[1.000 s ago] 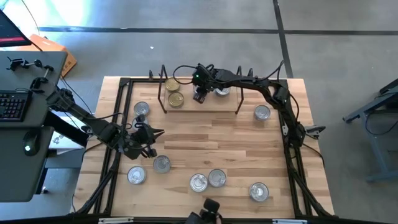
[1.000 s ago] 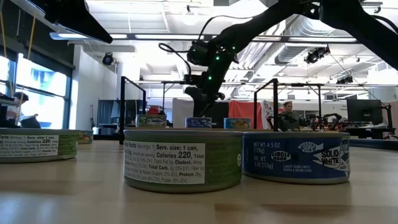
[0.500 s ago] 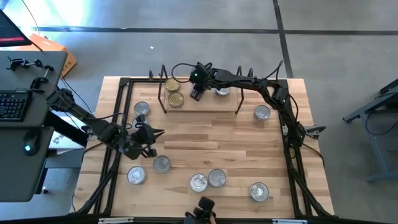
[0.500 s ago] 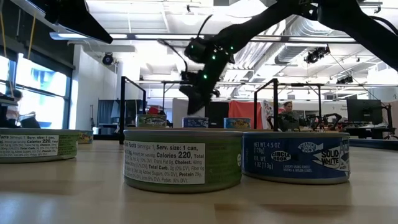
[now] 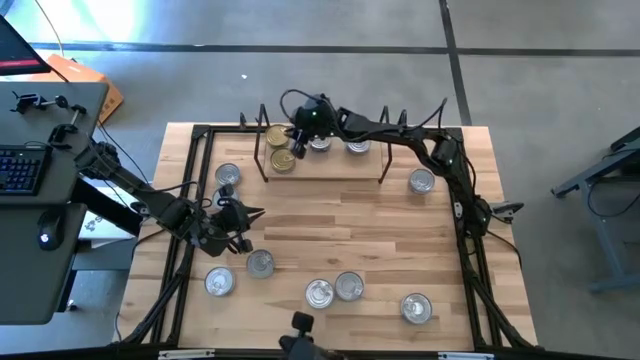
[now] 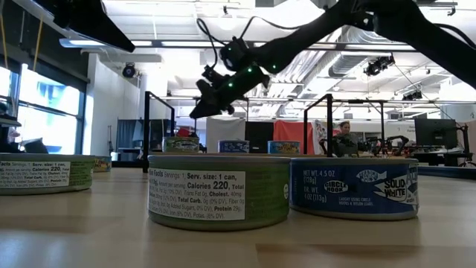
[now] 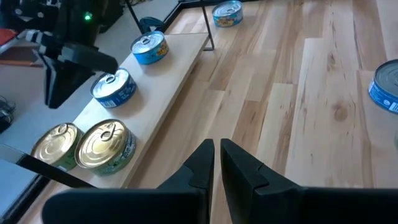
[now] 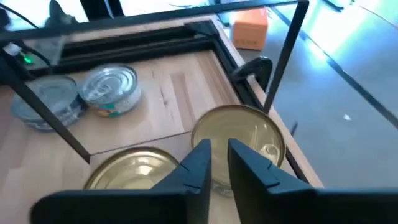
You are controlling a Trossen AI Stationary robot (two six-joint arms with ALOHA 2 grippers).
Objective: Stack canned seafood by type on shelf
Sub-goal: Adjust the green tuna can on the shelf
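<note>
We look past our left gripper [image 7: 216, 163], its two dark fingers [image 7: 200, 165] drawn almost together with only a thin slit between them, hovering over bare wooden tabletop [image 7: 323, 124]. The shelf [image 7: 158, 90] runs from about 8 o'clock up toward 12. On it, two gold tins [image 7: 84, 144] sit touching each other at the 8 o'clock end, then a blue tin [image 7: 114, 87], then a second blue tin [image 7: 150, 48] farther on. The right gripper [image 7: 65, 78] hangs just beside the first blue tin, at 10 o'clock. Beyond the shelf's black upright [image 7: 202, 31], another tin [image 7: 227, 13] sits on the table near 12, and a blue-sided tin [image 7: 385, 87] is cut off at 3 o'clock.
</note>
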